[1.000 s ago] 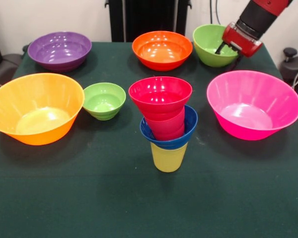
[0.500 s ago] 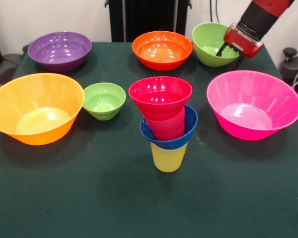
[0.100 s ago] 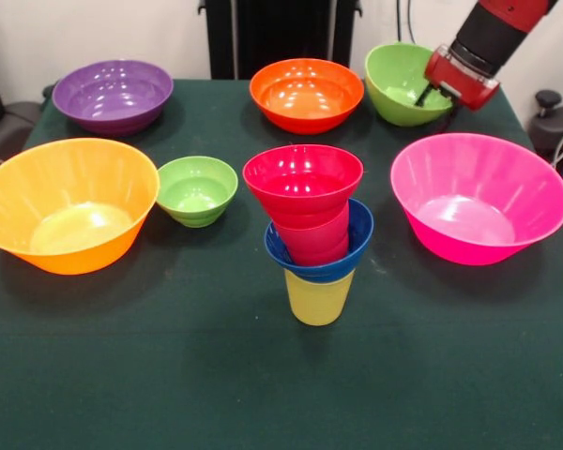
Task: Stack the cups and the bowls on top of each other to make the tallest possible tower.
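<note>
Not lifted yet: medium green bowl [image 3: 405,82], tilted, my gripper [image 3: 426,92] clamped on its rim; next, I carry it onto the tower [image 3: 311,234].

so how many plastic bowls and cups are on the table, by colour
Green plastic bowls: 2, medium and small
Red: 2, small bowl, ribbed cup
Orange round bowl: 1
Orange-yellow large bowl: 1
Purple bowl: 1
Pink large bowl: 1
Blue small bowl: 1
Yellow cup: 1
Total: 10
</note>
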